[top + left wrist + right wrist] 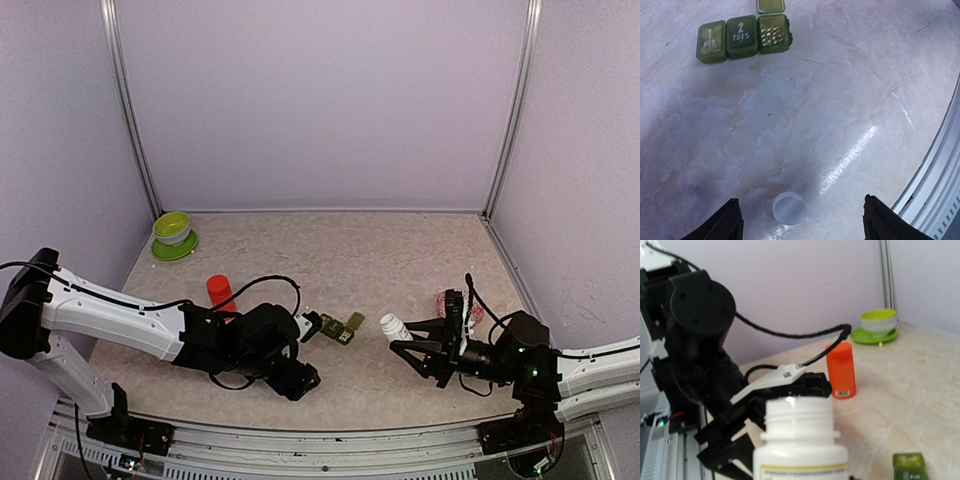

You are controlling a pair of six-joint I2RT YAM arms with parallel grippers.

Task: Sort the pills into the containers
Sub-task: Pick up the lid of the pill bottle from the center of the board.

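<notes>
Containers [743,36], one open; bottle [800,440] in R gripper [400,336]

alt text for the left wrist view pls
Three joined dark green containers sit at the top left of a marbled table, marked MON and TUES, the third with its lid open. A small white cap lies nearer, between the open left fingers.
</notes>
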